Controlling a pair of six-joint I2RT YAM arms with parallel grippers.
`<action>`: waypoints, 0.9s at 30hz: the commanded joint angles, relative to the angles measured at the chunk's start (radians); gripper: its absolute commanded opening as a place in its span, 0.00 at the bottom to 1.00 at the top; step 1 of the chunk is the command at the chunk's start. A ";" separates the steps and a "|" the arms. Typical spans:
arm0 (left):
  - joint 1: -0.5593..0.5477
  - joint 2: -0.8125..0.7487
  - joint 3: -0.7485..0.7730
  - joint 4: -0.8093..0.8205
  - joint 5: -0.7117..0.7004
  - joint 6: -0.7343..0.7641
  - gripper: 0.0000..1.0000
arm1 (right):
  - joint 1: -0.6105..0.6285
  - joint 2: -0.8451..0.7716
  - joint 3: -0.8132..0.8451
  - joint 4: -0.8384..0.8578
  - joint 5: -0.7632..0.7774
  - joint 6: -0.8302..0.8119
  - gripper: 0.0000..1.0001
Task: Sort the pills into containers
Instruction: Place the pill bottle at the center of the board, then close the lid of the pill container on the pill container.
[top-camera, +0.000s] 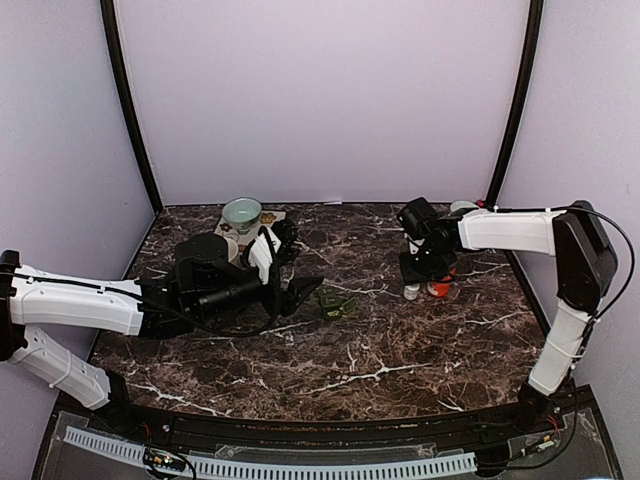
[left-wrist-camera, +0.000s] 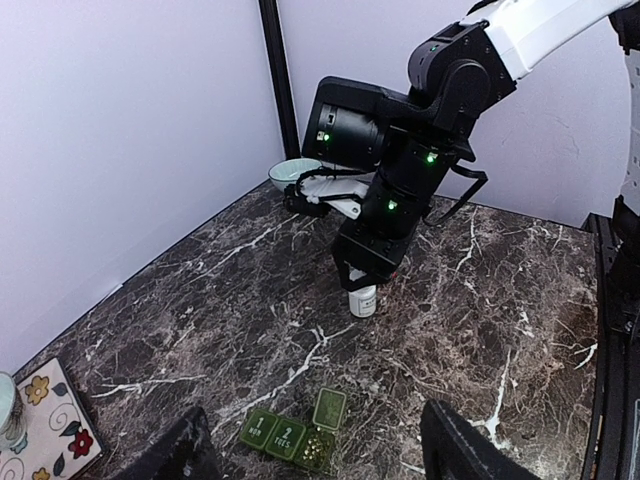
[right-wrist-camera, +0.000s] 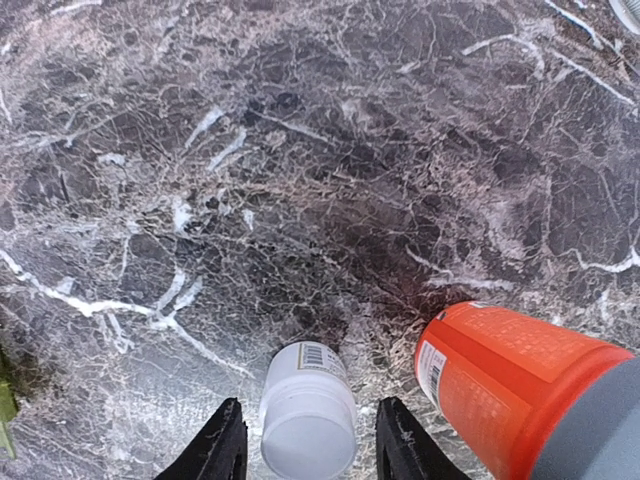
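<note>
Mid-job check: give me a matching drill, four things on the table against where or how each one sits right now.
Things:
1. white pill bottle
2. orange bottle
3. green pill organizer
4. pale green bowl

Places or states:
A. mid-table, one lid flipped up
B. back left, on the floral tile
C. upright between the open fingers of the right gripper
D. grey cap, just outside the right gripper

Pairs: 1-C, 2-D, 3-A, 4-B.
</note>
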 joint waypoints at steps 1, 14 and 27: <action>0.012 0.005 0.003 0.027 0.011 -0.019 0.72 | -0.004 -0.067 0.040 -0.015 0.020 0.001 0.46; 0.113 0.091 0.066 -0.043 0.104 -0.160 0.71 | 0.104 -0.176 0.064 -0.001 0.028 0.045 0.46; 0.188 0.251 0.181 -0.166 0.194 -0.290 0.62 | 0.213 -0.115 0.008 0.088 -0.009 0.119 0.28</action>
